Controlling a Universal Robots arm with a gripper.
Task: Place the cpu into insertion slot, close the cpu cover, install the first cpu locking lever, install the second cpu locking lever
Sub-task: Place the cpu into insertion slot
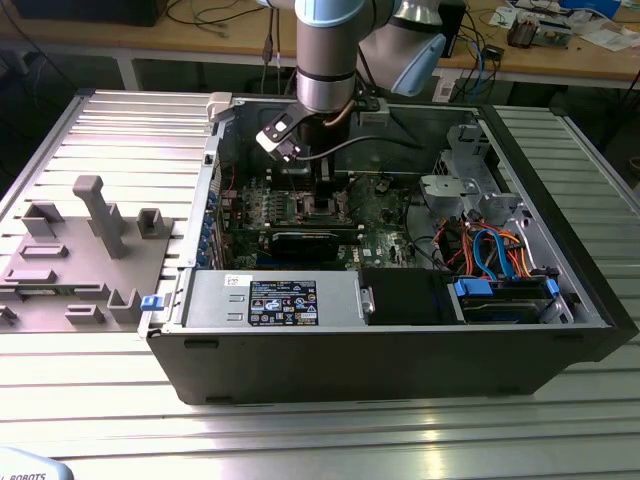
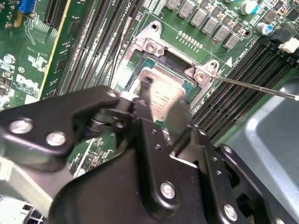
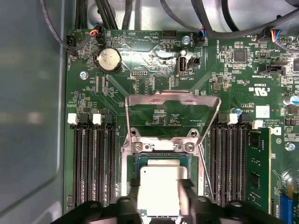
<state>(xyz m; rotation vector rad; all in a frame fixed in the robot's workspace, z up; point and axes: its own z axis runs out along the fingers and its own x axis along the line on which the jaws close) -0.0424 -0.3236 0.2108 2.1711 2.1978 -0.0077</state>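
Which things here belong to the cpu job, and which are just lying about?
Job: gripper partly open over the cpu; insertion slot; raised cpu cover; lever rod.
Lying about: coin battery; memory slots; memory module; grey fixture tray.

You have a ribbed silver metal table (image 1: pixel 400 430) carrying everything. In the exterior view, an open black computer case (image 1: pixel 380 360) lies on its side at the table's centre. At nine o'clock from the case, just beside it, sits a grey moulded fixture (image 1: pixel 80 260) with upright posts.
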